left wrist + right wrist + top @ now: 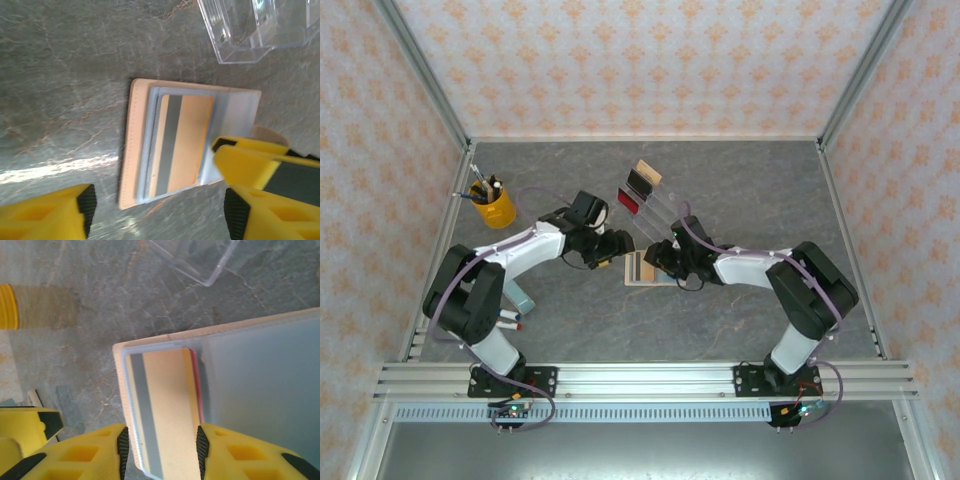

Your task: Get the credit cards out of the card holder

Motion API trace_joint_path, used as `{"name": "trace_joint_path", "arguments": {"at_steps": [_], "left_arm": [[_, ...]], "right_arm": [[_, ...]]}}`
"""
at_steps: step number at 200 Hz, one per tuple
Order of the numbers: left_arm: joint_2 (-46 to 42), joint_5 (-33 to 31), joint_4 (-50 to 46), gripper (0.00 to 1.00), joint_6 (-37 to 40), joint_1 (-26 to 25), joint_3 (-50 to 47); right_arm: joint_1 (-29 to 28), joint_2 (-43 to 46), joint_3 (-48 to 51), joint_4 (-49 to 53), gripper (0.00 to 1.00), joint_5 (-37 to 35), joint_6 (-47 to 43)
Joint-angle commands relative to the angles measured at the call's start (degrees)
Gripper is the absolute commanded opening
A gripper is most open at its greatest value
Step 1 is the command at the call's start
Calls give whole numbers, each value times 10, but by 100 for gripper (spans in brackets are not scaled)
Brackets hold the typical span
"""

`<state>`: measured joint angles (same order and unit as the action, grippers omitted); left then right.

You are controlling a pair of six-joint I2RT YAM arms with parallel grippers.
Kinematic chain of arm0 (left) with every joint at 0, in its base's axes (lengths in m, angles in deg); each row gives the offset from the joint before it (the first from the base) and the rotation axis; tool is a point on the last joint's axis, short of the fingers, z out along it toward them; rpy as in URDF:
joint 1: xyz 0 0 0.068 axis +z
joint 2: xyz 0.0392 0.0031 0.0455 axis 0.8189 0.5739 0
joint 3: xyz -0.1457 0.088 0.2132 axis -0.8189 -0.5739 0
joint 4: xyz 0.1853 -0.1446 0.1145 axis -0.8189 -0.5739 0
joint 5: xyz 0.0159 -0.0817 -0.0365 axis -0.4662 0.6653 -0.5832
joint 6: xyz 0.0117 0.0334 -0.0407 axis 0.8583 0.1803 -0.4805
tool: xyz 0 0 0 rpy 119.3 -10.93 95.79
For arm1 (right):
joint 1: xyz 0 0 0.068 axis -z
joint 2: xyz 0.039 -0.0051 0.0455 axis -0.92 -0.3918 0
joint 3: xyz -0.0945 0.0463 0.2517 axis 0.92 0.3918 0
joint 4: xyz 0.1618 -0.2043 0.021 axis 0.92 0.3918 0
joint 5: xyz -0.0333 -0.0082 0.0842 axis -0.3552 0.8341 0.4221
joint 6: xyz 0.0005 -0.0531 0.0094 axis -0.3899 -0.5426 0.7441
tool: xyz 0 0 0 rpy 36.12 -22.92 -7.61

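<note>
The tan card holder (pixel 638 268) lies open on the table between both grippers. Its grey-blue pocket holds a tan credit card with a dark band (pixel 185 142) (pixel 167 405), and a red card edge (pixel 196 385) shows behind it. My right gripper (pixel 162 450) (pixel 655 258) is open, its pads astride the tan card's near end; contact is unclear. My left gripper (pixel 160 215) (pixel 616 250) is open over bare table at the holder's (pixel 131 150) near corner. One right finger (pixel 250 157) overlaps the lining.
A clear acrylic stand (pixel 655 198) (pixel 250 30) just beyond the holder carries a red (pixel 628 203), a black (pixel 640 183) and a tan card (pixel 650 172) upright. A yellow pen cup (pixel 494 205) stands far left. Pens (pixel 510 320) lie by the left arm's base.
</note>
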<state>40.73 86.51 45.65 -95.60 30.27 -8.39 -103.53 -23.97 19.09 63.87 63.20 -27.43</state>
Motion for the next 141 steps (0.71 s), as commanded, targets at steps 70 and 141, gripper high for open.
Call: {"name": "trace_joint_path", "arguments": {"at_steps": [70, 141], "left_arm": [[93, 44, 34, 32, -10, -12, 57], [125, 46, 28, 17, -5, -12, 65]], "right_arm": [[1, -20, -2, -3, 36, -6, -2], [1, -21, -7, 28, 32, -19, -17]]}}
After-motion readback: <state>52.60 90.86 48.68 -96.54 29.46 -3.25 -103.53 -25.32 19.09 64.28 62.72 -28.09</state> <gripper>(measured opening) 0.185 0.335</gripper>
